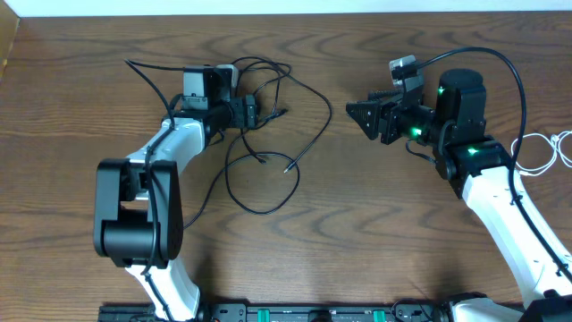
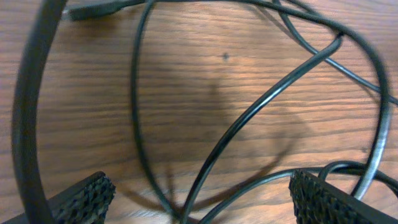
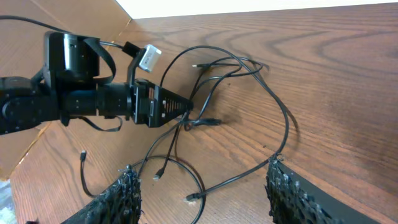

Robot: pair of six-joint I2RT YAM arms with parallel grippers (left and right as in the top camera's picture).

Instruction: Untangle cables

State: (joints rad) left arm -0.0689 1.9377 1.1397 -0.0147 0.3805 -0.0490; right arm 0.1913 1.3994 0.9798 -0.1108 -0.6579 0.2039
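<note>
Several thin black cables lie in a loose tangle on the wooden table, left of centre. My left gripper sits in the tangle. In the left wrist view it is open wide, and black cable strands cross on the wood between its fingers without being pinched. My right gripper hovers to the right of the tangle and points at it. It is open with nothing between its pads, and the cables lie beyond it. A white cable loops at the far right edge.
The left arm reaches across the table from the front left. A thick black robot cable curves along the left of the left wrist view, and another arches over the right arm. The table's far edge runs along the top.
</note>
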